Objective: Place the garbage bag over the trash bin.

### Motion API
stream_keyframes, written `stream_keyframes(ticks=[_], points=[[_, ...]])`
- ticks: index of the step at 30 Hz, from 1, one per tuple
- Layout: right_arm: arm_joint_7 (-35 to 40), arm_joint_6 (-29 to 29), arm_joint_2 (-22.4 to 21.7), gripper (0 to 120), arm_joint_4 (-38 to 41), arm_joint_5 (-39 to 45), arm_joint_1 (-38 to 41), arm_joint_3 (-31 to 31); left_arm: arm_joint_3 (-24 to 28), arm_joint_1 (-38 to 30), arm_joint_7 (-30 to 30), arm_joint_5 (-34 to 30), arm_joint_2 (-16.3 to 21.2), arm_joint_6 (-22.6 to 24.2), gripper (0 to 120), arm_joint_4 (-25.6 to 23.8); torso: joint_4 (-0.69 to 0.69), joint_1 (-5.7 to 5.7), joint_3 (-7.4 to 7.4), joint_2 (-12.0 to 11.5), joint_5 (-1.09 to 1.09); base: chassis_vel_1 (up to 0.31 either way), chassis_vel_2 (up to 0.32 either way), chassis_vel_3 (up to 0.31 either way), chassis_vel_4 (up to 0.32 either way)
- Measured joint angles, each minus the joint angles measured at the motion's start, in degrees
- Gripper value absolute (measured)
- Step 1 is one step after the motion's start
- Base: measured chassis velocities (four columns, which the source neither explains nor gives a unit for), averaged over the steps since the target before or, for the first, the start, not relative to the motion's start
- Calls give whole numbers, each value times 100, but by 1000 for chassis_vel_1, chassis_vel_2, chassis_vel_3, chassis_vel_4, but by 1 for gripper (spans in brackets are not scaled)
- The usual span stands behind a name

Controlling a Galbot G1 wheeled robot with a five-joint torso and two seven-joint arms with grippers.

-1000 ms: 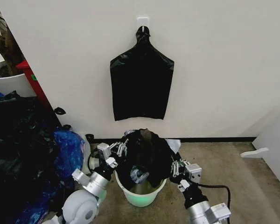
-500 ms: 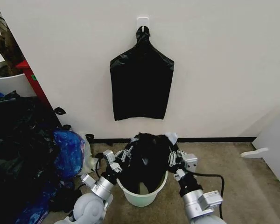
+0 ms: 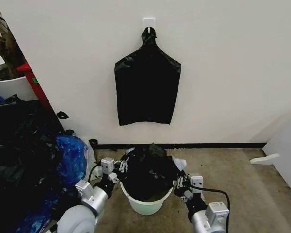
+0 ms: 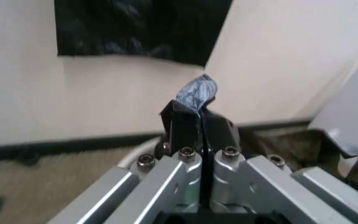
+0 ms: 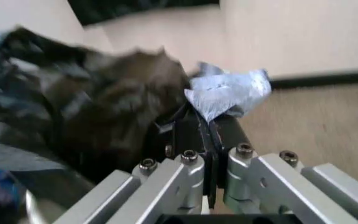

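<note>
Fingers (image 4: 185,126) of both grippers clamp the garbage bag (image 3: 146,170) at opposite sides of the trash bin (image 3: 144,201); the right wrist view reveals its pale patch (image 5: 229,93).

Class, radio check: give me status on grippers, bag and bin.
Left gripper and right gripper shut on garbage bag, one each side. Bag bunched over trash bin mouth. Nothing blocking.

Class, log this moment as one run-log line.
left gripper: shut on garbage bag | right gripper: shut on garbage bag | bag draped over trash bin
</note>
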Motion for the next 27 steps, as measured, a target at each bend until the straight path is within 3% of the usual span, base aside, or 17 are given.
stream_keyframes(ticks=[4,5,9,12,18,27], points=[[363,-537,-299,0,99,720,-318,35,65,-3,-644,-128,686,855,0,-486,-1,0,0,0,1,0,0,0,0],[363,-537,-299,0,99,720,-318,35,65,-3,-644,-128,686,855,0,-486,-1,0,0,0,1,0,0,0,0],[488,-783,-372,0,99,908,-345,-39,143,-191,-1381,-565,1019,1817,0,-779,-1,0,0,0,2,0,0,0,0],[505,-855,-303,0,56,869,-116,-253,313,-376,-1736,-857,1011,2356,0,-839,0,0,0,0,0,0,0,0,0],[470,-1028,-243,0,-200,584,106,-593,499,-401,-1904,-886,895,2733,0,-719,1,0,0,0,0,0,0,0,0],[512,-1485,-208,0,-446,359,210,-914,682,-473,-1981,-859,811,2844,0,-524,0,0,0,0,0,0,0,0,0]])
